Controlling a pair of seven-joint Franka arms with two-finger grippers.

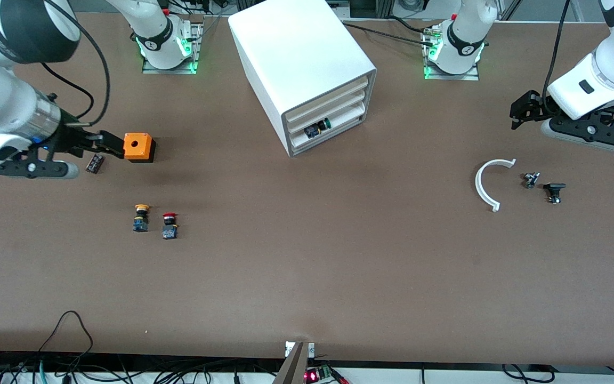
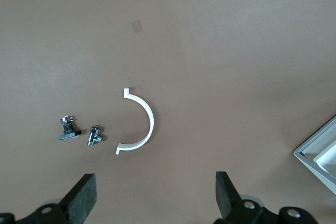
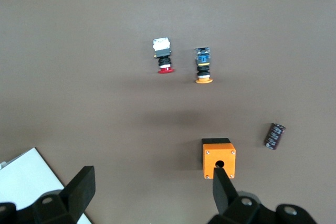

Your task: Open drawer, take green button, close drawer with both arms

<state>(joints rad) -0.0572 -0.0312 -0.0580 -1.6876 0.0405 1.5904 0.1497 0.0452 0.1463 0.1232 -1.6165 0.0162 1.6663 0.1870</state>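
The white cabinet (image 1: 307,58) stands at the middle of the table, near the arms' bases. Its lowest drawer (image 1: 341,126) sits pushed in. The green-capped button (image 1: 318,127) shows in the drawer through the cabinet's open front. My left gripper (image 1: 520,113) (image 2: 156,198) hangs open over bare table at the left arm's end, holding nothing. My right gripper (image 1: 105,145) (image 3: 152,195) hangs open at the right arm's end, its fingertips next to an orange box (image 1: 139,146) (image 3: 218,156), holding nothing. Both grippers are well away from the cabinet.
A yellow-capped button (image 1: 140,217) (image 3: 202,66) and a red-capped one (image 1: 169,225) (image 3: 163,59) lie nearer the camera than the orange box. A black cylinder (image 1: 94,162) (image 3: 274,136) lies beside the box. A white half ring (image 1: 484,186) (image 2: 151,121) and two small fittings (image 1: 531,180) (image 1: 554,191) lie below the left gripper.
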